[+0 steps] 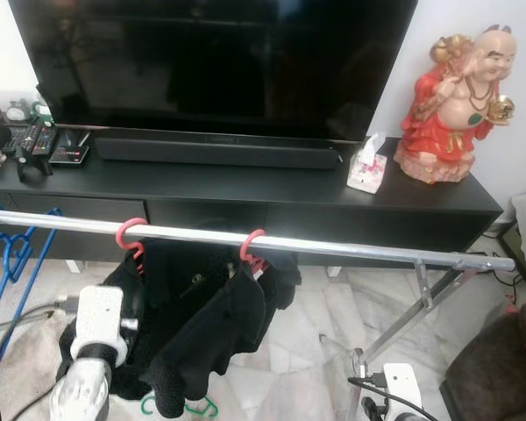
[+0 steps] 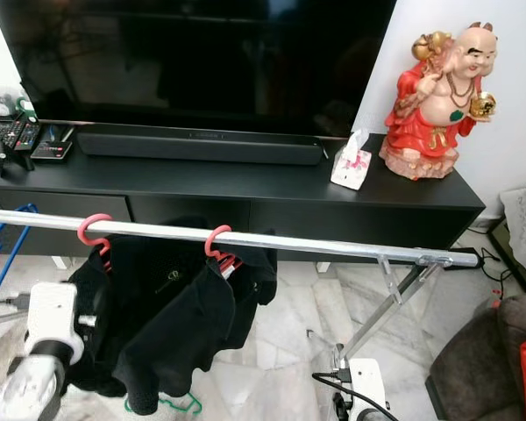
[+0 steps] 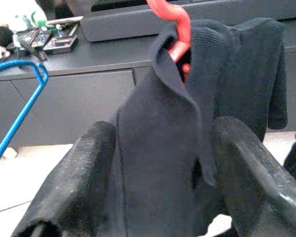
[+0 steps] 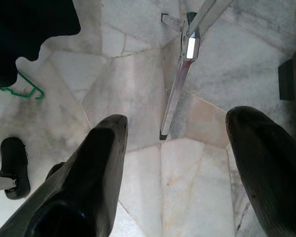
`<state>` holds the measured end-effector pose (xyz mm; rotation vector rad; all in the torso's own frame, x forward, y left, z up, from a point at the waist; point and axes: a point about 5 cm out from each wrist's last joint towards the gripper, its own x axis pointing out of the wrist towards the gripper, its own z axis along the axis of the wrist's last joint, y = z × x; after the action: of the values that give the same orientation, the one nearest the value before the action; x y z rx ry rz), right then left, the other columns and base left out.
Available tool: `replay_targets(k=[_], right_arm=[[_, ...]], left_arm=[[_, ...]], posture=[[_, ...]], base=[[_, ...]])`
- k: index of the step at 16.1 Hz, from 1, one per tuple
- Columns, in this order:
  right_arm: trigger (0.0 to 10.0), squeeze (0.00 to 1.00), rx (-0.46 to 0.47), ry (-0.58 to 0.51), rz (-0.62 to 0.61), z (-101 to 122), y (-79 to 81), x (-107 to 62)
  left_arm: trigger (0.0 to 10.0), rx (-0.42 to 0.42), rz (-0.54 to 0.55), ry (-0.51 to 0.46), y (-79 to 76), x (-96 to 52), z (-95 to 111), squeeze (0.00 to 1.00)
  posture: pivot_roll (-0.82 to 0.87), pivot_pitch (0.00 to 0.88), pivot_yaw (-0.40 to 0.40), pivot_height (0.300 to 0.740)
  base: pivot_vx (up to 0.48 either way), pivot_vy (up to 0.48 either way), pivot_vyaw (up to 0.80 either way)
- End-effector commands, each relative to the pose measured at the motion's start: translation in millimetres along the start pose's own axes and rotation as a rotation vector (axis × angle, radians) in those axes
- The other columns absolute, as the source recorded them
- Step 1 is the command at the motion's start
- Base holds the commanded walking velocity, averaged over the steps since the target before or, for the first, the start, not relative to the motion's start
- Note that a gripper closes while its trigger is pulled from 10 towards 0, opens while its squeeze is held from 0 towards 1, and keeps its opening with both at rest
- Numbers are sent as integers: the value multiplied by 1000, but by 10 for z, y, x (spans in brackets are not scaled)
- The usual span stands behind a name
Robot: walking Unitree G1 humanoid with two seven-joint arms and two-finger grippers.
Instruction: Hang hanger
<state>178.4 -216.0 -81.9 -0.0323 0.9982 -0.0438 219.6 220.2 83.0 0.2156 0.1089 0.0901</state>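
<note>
From where I stand, the long silver metal clothes rail (image 1: 272, 239) runs across in front of the black TV cabinet (image 1: 245, 189), its long axis going from about nine o'clock to three o'clock and dipping a little toward the three o'clock end. Two pink plastic hangers are hooked over it: the one nearer nine o'clock (image 1: 130, 235) and a second (image 1: 252, 249) close to the rail's middle, both carrying dark black garments (image 1: 202, 316) that droop toward the marble floor (image 4: 138, 98). A blue wire hanger (image 1: 9, 254) hangs at the far nine o'clock end, and a green hanger (image 4: 20, 89) lies on the floor under the clothes (possibly one that is waiting its turn, though I can't be sure). The left gripper (image 3: 158, 173) is the nearer arm to the task's thing: its two black fingers stand wide apart on either side of the dark garment below the pink hook, and I cannot tell whether they touch the cloth. By my reading the hanger already sits on the rail, so the coming move is likely a straight withdrawal toward six o'clock, clear of the fabric. The right gripper (image 4: 177, 163) hangs idle at about five o'clock, fingers spread wide, holding nothing, pointed at the floor beside the rack's metal leg (image 4: 180, 79).
</note>
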Motion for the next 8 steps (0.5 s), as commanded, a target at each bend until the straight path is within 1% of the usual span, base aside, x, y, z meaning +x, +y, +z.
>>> replay_targets(k=[1, 2, 3, 6, 8], right_arm=[[10000, 0, -6, 3, -10, -1, -50, -7], [10000, 0, -6, 3, -10, 2, -51, -6], [10000, 0, -8, 3, -9, 5, -51, -6], [10000, 0, -9, 5, -4, -1, -39, -5], [10000, 0, -8, 7, -4, -9, -34, -6]], left_arm=[[10000, -1, -10, -36, -28, -26, 61, 573], [10000, 16, 1, -38, -23, -45, 65, 310], [10000, 29, -5, -42, -46, -41, 63, 0], [10000, 38, -24, -51, -97, -13, 83, 0], [10000, 39, -39, -63, -112, -7, 102, 0]], posture=[[97, 0, -129, 740], [102, 0, -130, 740], [108, 0, -132, 740], [102, 0, -125, 740], [100, 0, -122, 740]], base=[[0, 0, 0], [0, 0, 0], [0, 0, 0], [0, 0, 0], [0, -364, 0]])
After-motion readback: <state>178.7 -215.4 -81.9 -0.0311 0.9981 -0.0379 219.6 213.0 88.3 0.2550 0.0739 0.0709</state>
